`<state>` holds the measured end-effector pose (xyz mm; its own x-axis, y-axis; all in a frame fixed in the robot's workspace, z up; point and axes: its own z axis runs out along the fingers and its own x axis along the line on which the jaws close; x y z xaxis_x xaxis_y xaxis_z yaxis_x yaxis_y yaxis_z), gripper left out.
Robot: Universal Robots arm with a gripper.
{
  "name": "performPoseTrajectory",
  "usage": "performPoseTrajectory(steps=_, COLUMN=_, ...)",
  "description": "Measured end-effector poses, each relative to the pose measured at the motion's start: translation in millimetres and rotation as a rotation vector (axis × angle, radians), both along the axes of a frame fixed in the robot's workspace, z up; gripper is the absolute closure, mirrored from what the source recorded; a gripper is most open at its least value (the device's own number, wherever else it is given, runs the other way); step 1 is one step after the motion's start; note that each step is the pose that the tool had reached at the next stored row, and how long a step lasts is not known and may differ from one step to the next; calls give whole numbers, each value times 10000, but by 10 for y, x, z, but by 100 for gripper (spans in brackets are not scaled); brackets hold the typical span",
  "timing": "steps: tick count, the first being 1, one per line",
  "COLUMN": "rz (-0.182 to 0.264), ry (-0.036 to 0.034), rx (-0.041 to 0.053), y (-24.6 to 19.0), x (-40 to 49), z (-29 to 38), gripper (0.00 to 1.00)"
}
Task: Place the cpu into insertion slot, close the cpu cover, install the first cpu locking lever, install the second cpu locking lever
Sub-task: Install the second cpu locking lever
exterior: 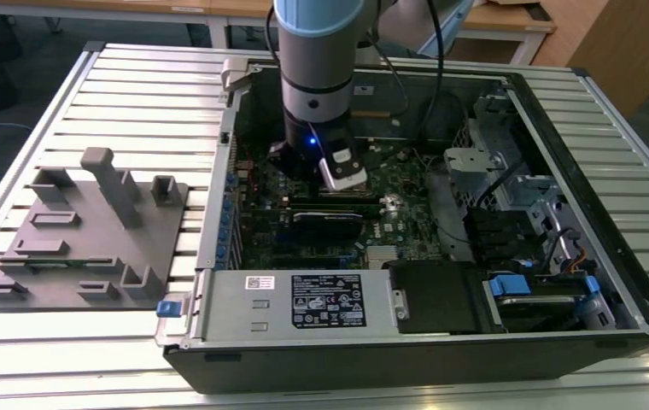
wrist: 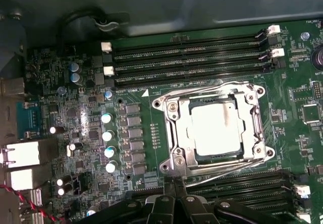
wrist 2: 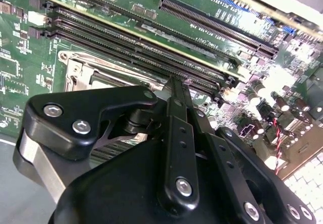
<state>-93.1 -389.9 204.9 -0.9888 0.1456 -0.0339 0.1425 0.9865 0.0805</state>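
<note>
Inside the open case (exterior: 598, 282) on the slatted table (exterior: 131, 77), the arm (exterior: 317, 68) reaches down over the green motherboard (wrist: 60, 82). Gripper (wrist: 174, 186): fingers pressed together, holding nothing, tips just beside the socket's edge. Cpu (wrist: 216, 129): seated in the insertion slot (wrist: 169, 166), silver top exposed through the cut-out of the cpu cover (wrist: 255, 123), which lies flat over it. Memory slots (wrist: 186, 57) flank the socket on both sides. A grey fixture (exterior: 85, 239) lies on the table at the exterior view's left of the case.

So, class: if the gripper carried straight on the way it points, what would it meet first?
Probably the metal cpu cover over the cpu, at its near edge; the gripper sits just short of it, though depth is unclear.
</note>
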Motion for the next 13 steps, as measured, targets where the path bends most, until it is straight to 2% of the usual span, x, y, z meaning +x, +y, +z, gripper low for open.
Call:
performPoseTrajectory(steps=3, rz=0, ry=0, rx=9, y=-17, x=0, z=-1, gripper=90)
performPoseTrajectory(steps=4, rz=1, ry=0, rx=39, y=-22, x=0, z=-2, gripper=90)
performPoseTrajectory(steps=8, rz=0, ry=0, rx=323, y=-30, x=0, z=-17, gripper=90)
performPoseTrajectory(steps=13, rz=0, ry=0, rx=458, y=-36, x=0, z=-43, gripper=90)
